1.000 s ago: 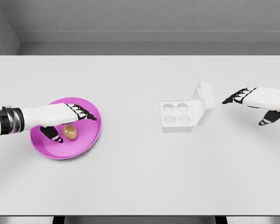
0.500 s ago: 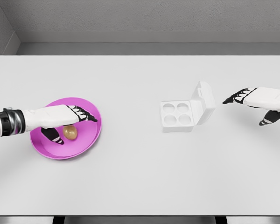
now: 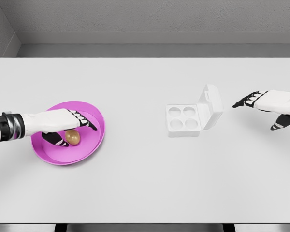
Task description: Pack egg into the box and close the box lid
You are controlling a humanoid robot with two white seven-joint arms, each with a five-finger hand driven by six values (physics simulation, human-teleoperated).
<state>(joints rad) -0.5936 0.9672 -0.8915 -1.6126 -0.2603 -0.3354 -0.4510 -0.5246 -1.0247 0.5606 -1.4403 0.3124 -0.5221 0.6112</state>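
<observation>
A brown egg [image 3: 72, 137] lies in a magenta plate [image 3: 89, 147] at the table's left. My left hand [image 3: 70, 128] hovers just over the egg, fingers spread above it and thumb down on its left side, not closed on it. A white egg box [image 3: 184, 119] with four empty cups sits right of centre, its lid [image 3: 211, 106] standing open on the right side. My right hand [image 3: 263, 108] floats to the right of the lid, open and apart from it.
The white table [image 3: 145, 183] reaches a grey wall at the back. Its front edge runs along the bottom of the view.
My left hand has drawn back slightly to the left and lowered around the egg. The right hand has drifted a little to the right. Egg and box have not moved.
</observation>
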